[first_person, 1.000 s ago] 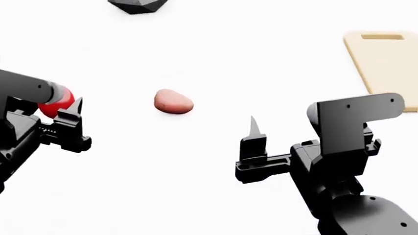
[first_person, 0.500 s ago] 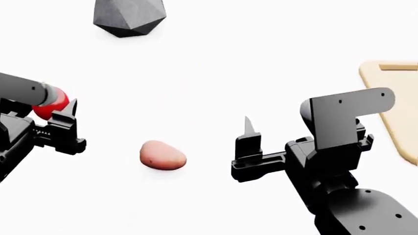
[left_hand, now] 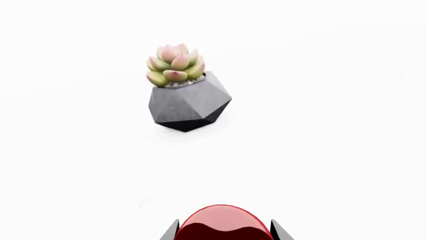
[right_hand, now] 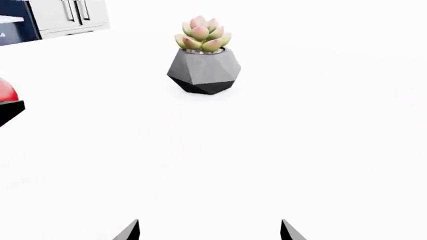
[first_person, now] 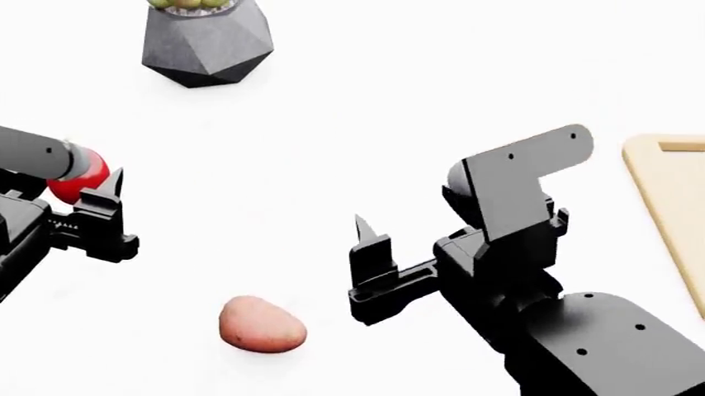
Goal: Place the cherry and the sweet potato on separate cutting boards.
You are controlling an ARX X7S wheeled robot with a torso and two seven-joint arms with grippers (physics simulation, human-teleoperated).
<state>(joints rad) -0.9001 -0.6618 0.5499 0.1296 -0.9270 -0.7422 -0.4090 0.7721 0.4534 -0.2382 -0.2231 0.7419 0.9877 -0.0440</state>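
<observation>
White tabletop (first_person: 330, 124) carried all items. Cutting board (first_person: 674, 206), pale tan, lay at the far right of the head view, well apart from both fruits. Faceted grey planter (first_person: 207, 45) with a succulent (left_hand: 175, 64) stood at the far side, ahead of both arms. Right gripper (right_hand: 209, 231) hung over bare table, jaws wide and holding nothing, its black tips set well apart in the right wrist view. Left gripper (left_hand: 223, 232) was clamped on the cherry (left_hand: 223, 222), held above the table at the left. Sweet potato (first_person: 261, 325) rested on the table near the robot, between the two grippers, on neither board.
</observation>
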